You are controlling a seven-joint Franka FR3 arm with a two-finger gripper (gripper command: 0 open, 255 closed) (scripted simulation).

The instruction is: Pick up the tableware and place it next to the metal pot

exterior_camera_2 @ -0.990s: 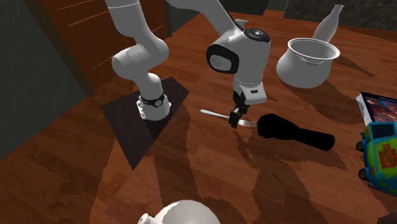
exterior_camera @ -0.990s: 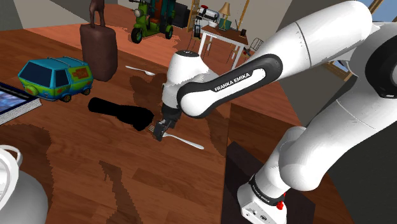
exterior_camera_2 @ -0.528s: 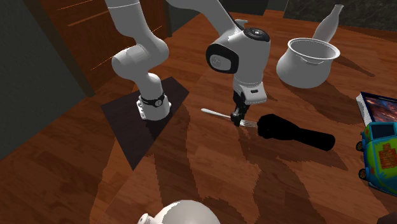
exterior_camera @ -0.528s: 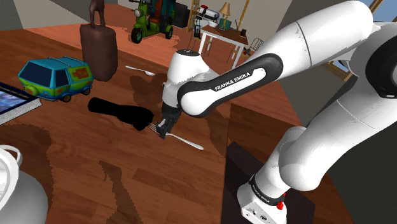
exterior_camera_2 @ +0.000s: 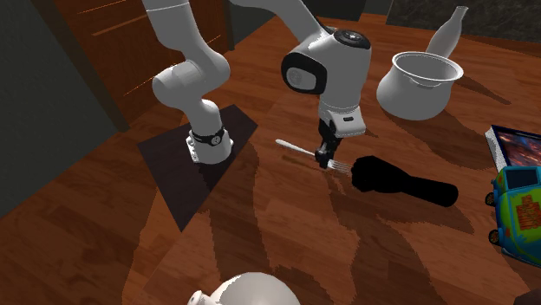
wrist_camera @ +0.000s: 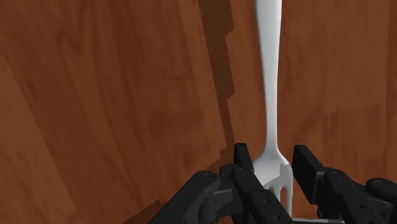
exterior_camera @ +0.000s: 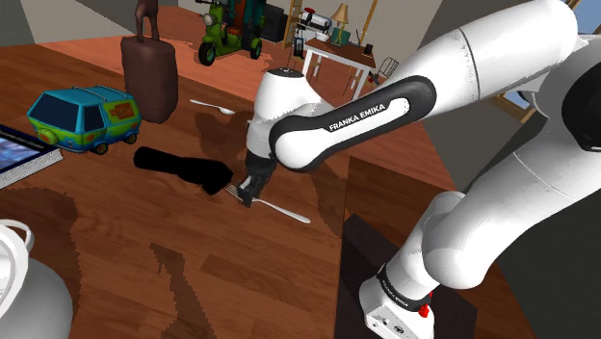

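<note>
Two black fingers (wrist_camera: 243, 167) of the gripper (wrist_camera: 273, 167) press in on a pale fork (wrist_camera: 272, 95) at its neck, just behind the tines, so we read the gripper as narrowed and holding the fork. In the wrist view the long handle runs away from the gripper over the reddish wooden bench (wrist_camera: 114, 95), and its shadow falls off to one side.

From the shoulder view we see the gripper (exterior_camera: 248, 193) pointing down at the wood, with the fork (exterior_camera: 284, 210) slanting out of it toward that view's lower right. Just beside the tines lies a black flashlight (exterior_camera: 181, 170), its fat head toward the gripper. Farther off, toward the shoulder view's left, stand a green and blue toy van (exterior_camera: 85, 117) and a brown bag (exterior_camera: 149, 75), and a small spoon (exterior_camera: 212, 106) lies on the wood near the bag.

In the second exterior view we find the fork (exterior_camera_2: 295, 148) well apart from the whitish pot (exterior_camera_2: 416, 87). The pot sits beyond the arm toward that view's upper right, with a pale bottle (exterior_camera_2: 451, 30) just behind it.
</note>
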